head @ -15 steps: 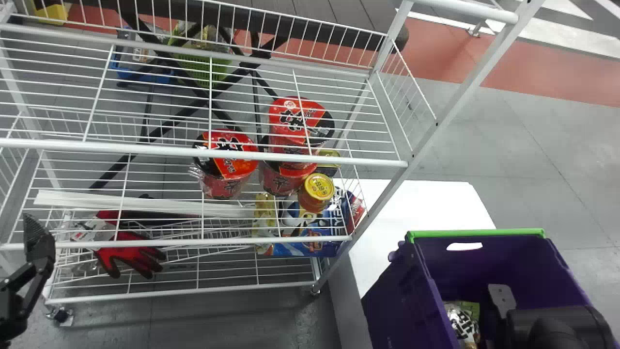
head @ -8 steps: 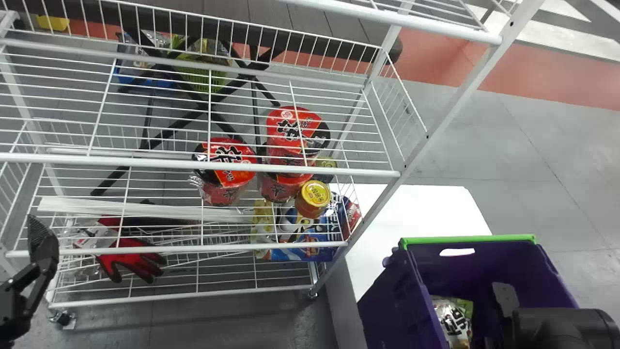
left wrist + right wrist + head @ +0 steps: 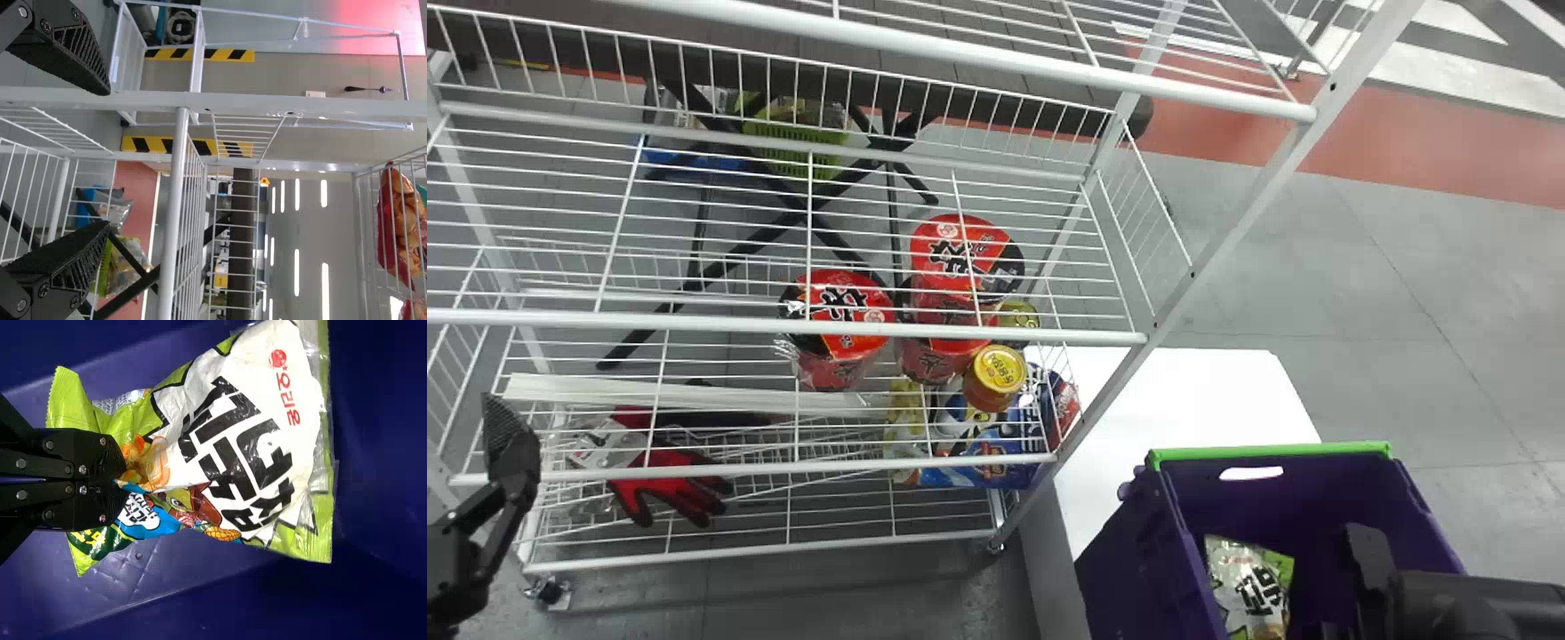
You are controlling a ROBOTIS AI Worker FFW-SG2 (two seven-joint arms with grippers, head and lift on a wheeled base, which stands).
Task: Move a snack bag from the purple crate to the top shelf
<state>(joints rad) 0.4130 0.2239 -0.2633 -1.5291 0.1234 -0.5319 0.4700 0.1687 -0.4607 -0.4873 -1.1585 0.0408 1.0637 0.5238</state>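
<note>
Snack bag (image 3: 1249, 591) is sitting inside the purple crate (image 3: 1138, 569), long axis running roughly outward from the right gripper (image 3: 1374, 569), which is pinching one end. The left gripper (image 3: 509, 444) is spreading wide beside the wire rack (image 3: 605, 321).

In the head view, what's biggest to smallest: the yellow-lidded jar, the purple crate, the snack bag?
1. Purple crate
2. Snack bag, just the part that shows
3. Yellow-lidded jar

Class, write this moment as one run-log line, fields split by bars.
right gripper: shut on snack bag | bag: inside purple crate | left gripper: open, by rack | shelf placement: not yet done
</note>
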